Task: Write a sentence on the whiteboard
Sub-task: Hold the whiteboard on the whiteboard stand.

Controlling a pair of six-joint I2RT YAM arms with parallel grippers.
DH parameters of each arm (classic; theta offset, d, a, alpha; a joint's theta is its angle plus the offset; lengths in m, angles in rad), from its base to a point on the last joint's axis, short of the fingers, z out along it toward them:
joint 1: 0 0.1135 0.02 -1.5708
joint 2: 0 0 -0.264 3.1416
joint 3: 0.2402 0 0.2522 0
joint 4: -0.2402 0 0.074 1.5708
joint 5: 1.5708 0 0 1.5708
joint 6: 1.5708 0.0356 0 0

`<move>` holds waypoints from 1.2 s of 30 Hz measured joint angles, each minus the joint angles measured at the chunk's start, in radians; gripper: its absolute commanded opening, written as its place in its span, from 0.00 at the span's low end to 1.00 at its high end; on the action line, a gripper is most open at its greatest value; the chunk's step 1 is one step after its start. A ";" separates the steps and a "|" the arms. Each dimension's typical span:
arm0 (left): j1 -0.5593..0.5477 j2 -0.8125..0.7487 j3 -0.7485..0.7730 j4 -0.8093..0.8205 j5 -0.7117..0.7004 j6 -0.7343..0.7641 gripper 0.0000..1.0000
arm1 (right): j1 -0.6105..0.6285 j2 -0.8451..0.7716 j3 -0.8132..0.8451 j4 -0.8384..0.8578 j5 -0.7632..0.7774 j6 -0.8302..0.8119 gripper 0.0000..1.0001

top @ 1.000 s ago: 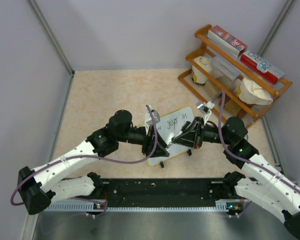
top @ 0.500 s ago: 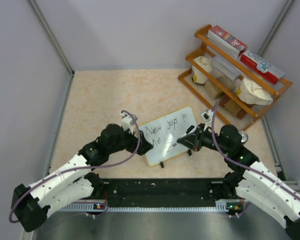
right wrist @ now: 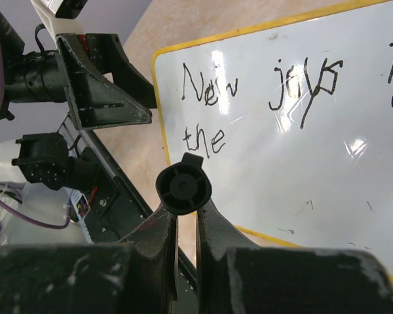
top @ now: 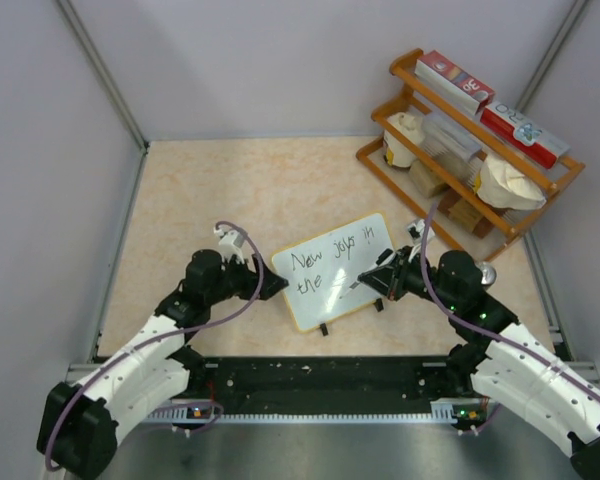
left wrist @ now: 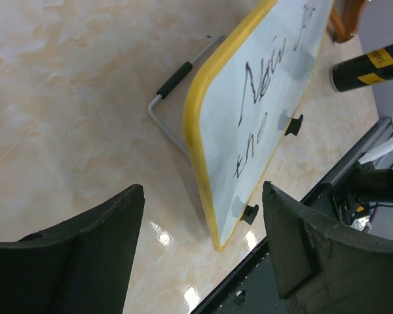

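Whiteboard [top: 335, 268] stands tilted on its feet at mid-table [top: 200, 190], between both arms, lettered "New joys in the" | left gripper [top: 276, 286] jaws wide, empty, just beside board's left edge | right gripper [top: 374, 281] jaws clamped on black marker [right wrist: 183, 186], at board's lower right.

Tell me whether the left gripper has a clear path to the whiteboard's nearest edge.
Probably yes: the left gripper, jaws open, faces the whiteboard edge with only tabletop between them; the right gripper and its marker are farther along.
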 measured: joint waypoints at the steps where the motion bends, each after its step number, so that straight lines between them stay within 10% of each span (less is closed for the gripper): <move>1: 0.007 0.026 -0.005 0.044 0.032 0.006 0.74 | 0.000 0.001 0.000 0.000 0.002 0.000 0.00; 12: 0.069 0.229 -0.034 0.430 0.248 0.046 0.47 | 0.000 0.011 0.000 0.011 0.017 -0.006 0.00; 20: 0.124 0.348 -0.037 0.566 0.391 0.041 0.00 | 0.000 0.076 0.000 0.073 0.012 -0.009 0.00; 36: 0.191 0.425 0.015 0.589 0.589 0.072 0.03 | 0.000 0.072 0.002 0.089 0.019 -0.113 0.00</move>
